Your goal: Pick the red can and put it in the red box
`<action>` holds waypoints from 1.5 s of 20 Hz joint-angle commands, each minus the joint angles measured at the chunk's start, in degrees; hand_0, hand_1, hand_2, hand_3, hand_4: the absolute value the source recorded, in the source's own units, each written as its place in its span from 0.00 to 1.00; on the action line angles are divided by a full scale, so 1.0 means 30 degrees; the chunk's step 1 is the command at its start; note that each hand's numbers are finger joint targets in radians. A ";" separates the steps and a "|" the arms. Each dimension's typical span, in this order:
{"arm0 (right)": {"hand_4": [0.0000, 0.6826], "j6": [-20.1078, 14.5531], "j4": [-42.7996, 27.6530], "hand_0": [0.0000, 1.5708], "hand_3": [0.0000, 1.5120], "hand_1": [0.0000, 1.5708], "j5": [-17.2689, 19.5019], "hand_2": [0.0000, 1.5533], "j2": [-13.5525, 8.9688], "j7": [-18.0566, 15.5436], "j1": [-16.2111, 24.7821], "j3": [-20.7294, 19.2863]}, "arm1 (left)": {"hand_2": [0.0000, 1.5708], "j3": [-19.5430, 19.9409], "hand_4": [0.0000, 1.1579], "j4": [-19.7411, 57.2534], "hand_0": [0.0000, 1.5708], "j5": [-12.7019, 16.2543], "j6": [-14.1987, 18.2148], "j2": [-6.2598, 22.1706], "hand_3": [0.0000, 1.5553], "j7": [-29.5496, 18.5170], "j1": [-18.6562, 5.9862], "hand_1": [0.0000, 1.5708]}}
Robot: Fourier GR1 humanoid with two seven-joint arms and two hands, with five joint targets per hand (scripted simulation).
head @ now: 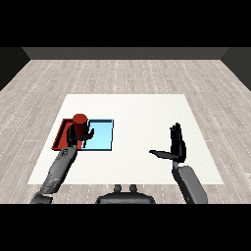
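Standing by the white table (147,108), I noted the layout from the biggest item down. Two trays lay side by side near its left edge: the red tray (60,137), partly hidden behind the hand and can, and the light blue tray (102,135) touching it on the right.

The left hand (78,136) was up over the seam between the two trays, its fingers curled round the red can (79,119). The can stood upright in that grasp and looked lifted off the surface, though I could not tell how high. Its lower part was covered by the fingers.

The right hand (177,146) hung well apart from the trays, over bare table, fingers straight and pointing up, thumb stuck out sideways, holding nothing.

Risks, as I judged them:
- The can sat about over the shared edge. Released there, it could land on the rim, tip, or end up in the blue tray. A shift to the left seemed needed first.
- Lowering at an angle could catch the can's base on the red tray's wall.
- The hand and can blocked sight of the right part of the red tray, so free room there could not be confirmed.
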 commanded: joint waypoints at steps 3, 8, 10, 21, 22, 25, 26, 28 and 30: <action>0.00 -0.0301 0.0864 0.00 0.00 0.00 0.0341 0.00 -0.0161 0.0441 0.0065 -0.0949 | 0.99 0.1850 0.95 0.5539 1.00 -0.0202 -0.1582 0.1519 0.95 -0.0442 -0.1843 1.00; 0.00 0.0586 0.2407 0.00 0.00 0.00 0.0206 0.00 -0.0854 0.0567 -0.0568 -0.1923 | 1.00 0.2132 0.93 1.1362 1.00 -0.1409 -0.1445 0.1342 0.95 -0.0048 -0.5220 1.00; 0.00 -0.0083 0.2581 0.00 0.00 0.00 0.0828 0.00 -0.0304 0.1117 -0.1245 -0.1227 | 1.00 0.2649 0.91 1.3846 1.00 -0.1482 -0.1259 0.0929 0.96 -0.0990 -0.6244 1.00; 0.00 0.0722 0.5661 0.00 0.00 0.00 0.0060 0.00 0.0929 -0.0541 -0.2612 -0.2163 | 0.51 0.2387 0.69 1.9662 0.53 -0.2519 -0.1231 0.0652 0.32 0.2035 -0.7240 0.53; 0.00 0.0859 0.5391 0.00 0.00 0.00 -0.0017 0.00 0.0545 -0.0028 -0.2810 -0.2263 | 0.44 0.2807 0.67 1.9859 0.43 -0.2160 -0.0729 0.0713 0.08 0.2021 -0.6784 0.43; 0.00 0.0992 0.5824 0.00 0.00 0.00 0.0139 0.00 0.0755 -0.0335 -0.2833 -0.2133 | 0.67 0.3362 0.57 2.0193 0.70 -0.1740 -0.0142 0.1166 0.00 0.2594 -0.7161 0.70; 0.00 0.0928 0.6159 0.00 0.00 0.00 0.0272 0.00 0.1288 -0.1356 -0.2424 -0.2055 | 0.74 0.4023 0.60 2.0062 0.82 -0.1061 -0.0402 0.0925 0.00 0.1655 -0.5959 0.82; 0.00 0.0866 0.5675 0.00 0.00 0.00 0.0207 0.00 0.1204 -0.0967 -0.2336 -0.2122 | 0.00 0.3319 0.56 2.0482 0.00 -0.1749 -0.3143 0.1475 0.00 0.2341 -0.6333 0.00; 0.00 0.0863 0.5591 0.00 0.00 0.00 0.0588 0.00 0.1325 -0.0902 -0.2418 -0.1690 | 0.00 0.3171 0.00 2.0715 0.00 -0.1960 -0.2790 0.1456 0.00 0.2988 -0.6716 0.00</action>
